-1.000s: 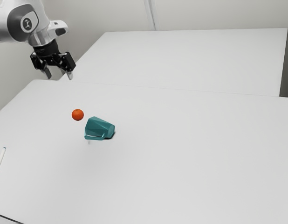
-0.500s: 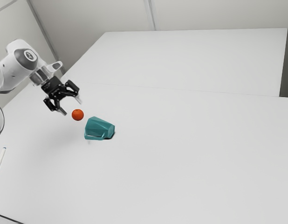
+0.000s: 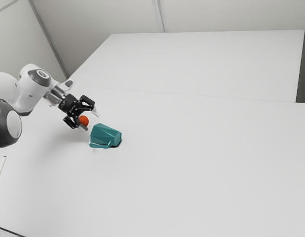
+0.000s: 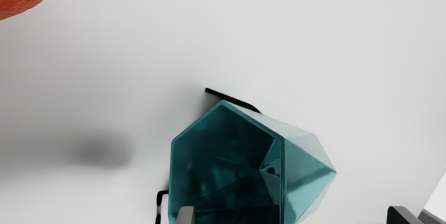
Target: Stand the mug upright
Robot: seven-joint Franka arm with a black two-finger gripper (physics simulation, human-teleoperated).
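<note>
Near the exterior view's left edge, a white marker (image 3: 1,167) with a dark blue end is lying on the white counter (image 3: 192,173). Farther in and toward the right, a faceted teal mug (image 3: 106,136) is resting on its side on the same counter. Its wide mouth is facing the exterior view's left, its narrower base is pointing right, and its handle is running along the near side.

My fingers (image 3: 91,121) are standing open just beside the mug's mouth, with nothing being gripped; my arm (image 3: 34,89) is reaching in from the exterior view's left. In the wrist view, my fingers (image 4: 292,215) are standing well apart, one tip overlapping the mug's open mouth and the other showing past its outer wall. Whether that first tip is touching the mug, I cannot tell. A soft shadow (image 4: 104,151) is falling on the counter outside the mouth.

By my fingers, an orange (image 3: 84,120) is sitting partly hidden behind them in the exterior view and apart from the mug in the wrist view. Beyond, a thin seam is crossing the white surface from left to right, and a pale wall (image 3: 231,15) is rising at the far side.
</note>
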